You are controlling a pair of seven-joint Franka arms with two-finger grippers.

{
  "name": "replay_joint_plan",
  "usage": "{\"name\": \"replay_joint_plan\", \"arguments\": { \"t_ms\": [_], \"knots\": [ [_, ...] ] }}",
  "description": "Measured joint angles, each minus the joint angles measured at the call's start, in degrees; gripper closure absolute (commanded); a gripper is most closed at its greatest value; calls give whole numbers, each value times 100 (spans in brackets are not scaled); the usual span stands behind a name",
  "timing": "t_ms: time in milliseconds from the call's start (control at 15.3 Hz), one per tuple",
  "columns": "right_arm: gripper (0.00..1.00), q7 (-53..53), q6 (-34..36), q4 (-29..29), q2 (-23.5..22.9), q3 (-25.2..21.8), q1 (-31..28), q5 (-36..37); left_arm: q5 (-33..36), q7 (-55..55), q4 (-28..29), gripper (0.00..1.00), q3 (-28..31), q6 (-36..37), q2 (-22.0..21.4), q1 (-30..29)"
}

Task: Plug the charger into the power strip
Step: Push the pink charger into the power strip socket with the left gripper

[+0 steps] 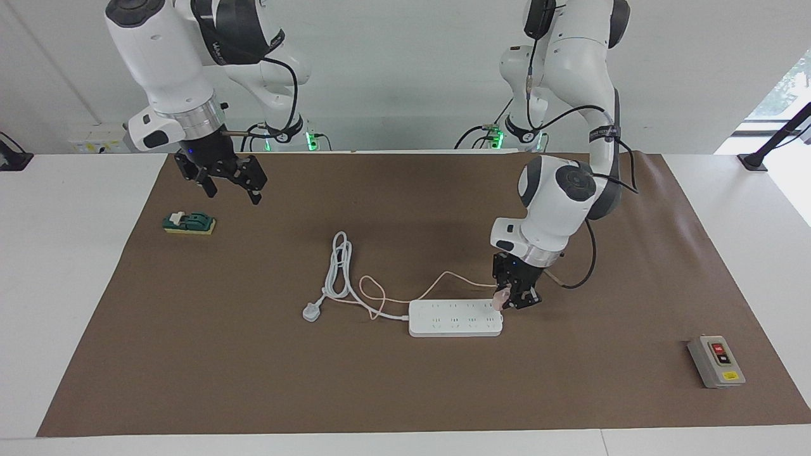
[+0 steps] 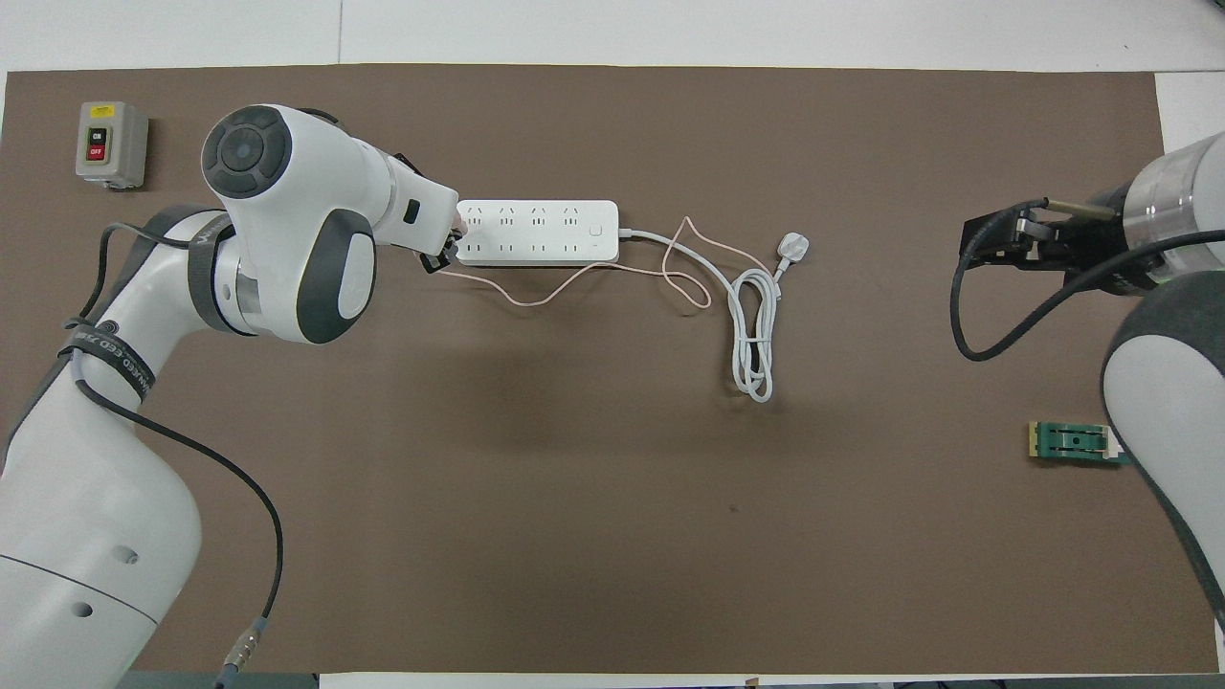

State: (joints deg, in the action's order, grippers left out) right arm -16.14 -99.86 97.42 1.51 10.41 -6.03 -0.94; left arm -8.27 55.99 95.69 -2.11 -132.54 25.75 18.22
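The pale-pink charger [image 1: 501,303] is held clamped in the left gripper [image 1: 514,300] directly over the end of the power strip [image 1: 455,318] toward the left arm, whose long axis runs away from the hand toward the raised, open, waiting right gripper [image 1: 229,185].

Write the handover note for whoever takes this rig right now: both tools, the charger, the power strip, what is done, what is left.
Left tool: shut on the charger, low at the power strip's end toward the left arm.
Right tool: open, waiting in the air near the green block.
Pink cable trails along the strip's robot side, crossing its white cord.
Done: charger picked up and brought to the strip.
Left: whether the prongs are seated cannot be told; confirm, press home, release.
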Motion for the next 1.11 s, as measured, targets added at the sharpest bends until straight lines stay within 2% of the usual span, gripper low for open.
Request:
{"name": "replay_joint_plan", "arguments": {
  "t_ms": [393, 1114],
  "knots": [
    [0, 887, 387, 33, 158, 2, -43, 78, -613, 256, -14, 100, 0, -47, 68, -27],
    [0, 1280, 553, 218, 256, 0, -61, 81, -673, 563, -13, 100, -41, -86, 132, -41]
  ]
}}
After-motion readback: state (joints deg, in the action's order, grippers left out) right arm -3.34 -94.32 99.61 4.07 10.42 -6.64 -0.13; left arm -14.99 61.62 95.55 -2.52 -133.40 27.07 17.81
